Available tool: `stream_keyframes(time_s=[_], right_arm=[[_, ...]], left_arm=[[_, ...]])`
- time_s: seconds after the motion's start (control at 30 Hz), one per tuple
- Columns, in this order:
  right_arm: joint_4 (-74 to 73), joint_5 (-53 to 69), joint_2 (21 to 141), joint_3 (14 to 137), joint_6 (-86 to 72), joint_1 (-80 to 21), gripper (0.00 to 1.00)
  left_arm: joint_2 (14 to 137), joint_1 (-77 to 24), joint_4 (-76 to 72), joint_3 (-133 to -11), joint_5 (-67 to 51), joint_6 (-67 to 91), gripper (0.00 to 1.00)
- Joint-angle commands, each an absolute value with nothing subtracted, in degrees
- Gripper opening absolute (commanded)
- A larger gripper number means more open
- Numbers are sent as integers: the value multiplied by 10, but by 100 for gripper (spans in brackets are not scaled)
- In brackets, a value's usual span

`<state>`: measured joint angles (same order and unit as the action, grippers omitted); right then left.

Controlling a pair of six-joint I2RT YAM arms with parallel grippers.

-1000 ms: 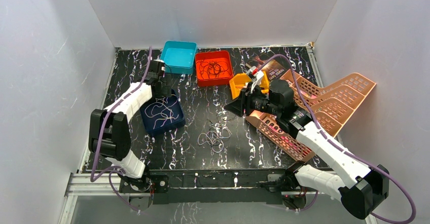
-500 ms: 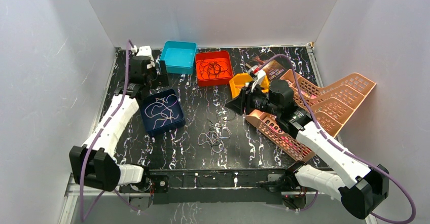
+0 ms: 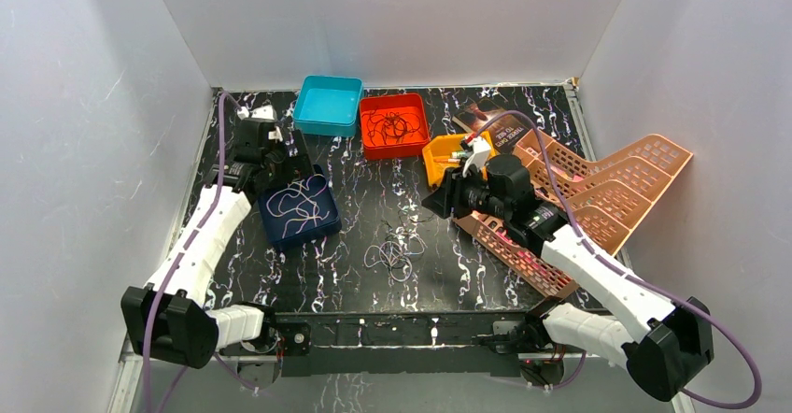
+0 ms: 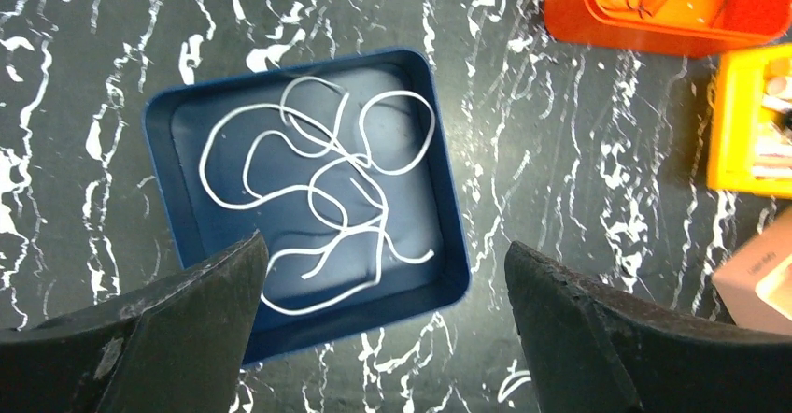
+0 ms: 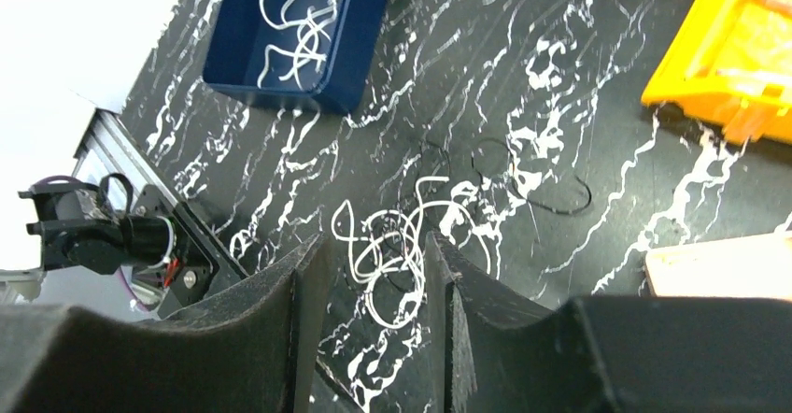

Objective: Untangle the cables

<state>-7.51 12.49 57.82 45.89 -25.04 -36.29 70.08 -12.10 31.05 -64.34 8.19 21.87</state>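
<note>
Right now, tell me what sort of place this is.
Probably a robot lab test cell: white walls box in a black marbled table, a left arm and right arm are bolted at its near edge, and a dark blue bin and red bin hold cables.

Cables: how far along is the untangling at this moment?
Done: white cables lie in the dark blue tray, and black cables sit in the red tray. In hand: nothing. The left gripper hangs open over the dark blue tray, and the right gripper is open above the tangle. Left: that tangle of white and black loops on the table.
</note>
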Motion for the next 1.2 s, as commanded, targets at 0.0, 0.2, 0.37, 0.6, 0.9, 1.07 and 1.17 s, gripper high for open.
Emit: stream_keyframes(time_s=[0.0, 0.2, 0.37, 0.6, 0.9, 1.07, 1.17], right_arm=[[-74, 120, 577, 447, -277, -362, 50], [-84, 109, 579, 427, -290, -362, 50], [-90, 101, 582, 418, -293, -363, 50], [-89, 104, 587, 414, -293, -363, 51], [-82, 109, 593, 405, -291, -362, 51], [-60, 121, 602, 393, -300, -363, 51], [-54, 132, 612, 395, -304, -363, 51]], left_arm=[[656, -119, 350, -658, 5, 221, 98], [612, -119, 339, -628, -14, 174, 99], [616, -119, 394, -657, 56, 184, 98], [600, -119, 388, -649, 29, 185, 98], [557, -119, 318, -610, -244, 134, 98], [551, -129, 302, -592, -287, 132, 98], [551, -151, 289, -575, -281, 143, 98]])
